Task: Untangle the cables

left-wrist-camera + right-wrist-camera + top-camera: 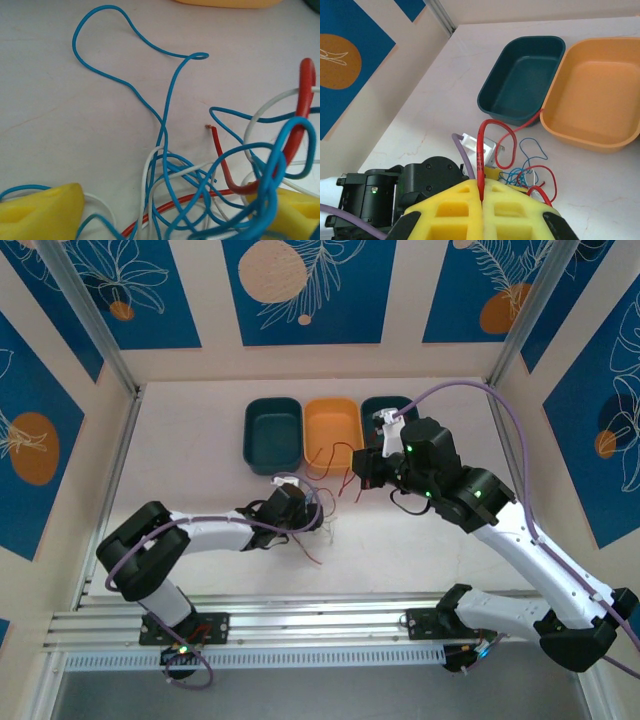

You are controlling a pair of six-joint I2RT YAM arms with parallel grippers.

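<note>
Pinching red cable (480, 145), right claw (482, 186) clenched; left claw (167, 202) released, straddling tangled cables (200, 175); two teal trays (273, 435), one orange tray (332, 426).

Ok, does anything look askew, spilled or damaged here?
Nothing stands out. The three bins sit upright in a row, and the only mess is the cables, red, blue and white knotted together. The right claw pinches one red strand.
</note>
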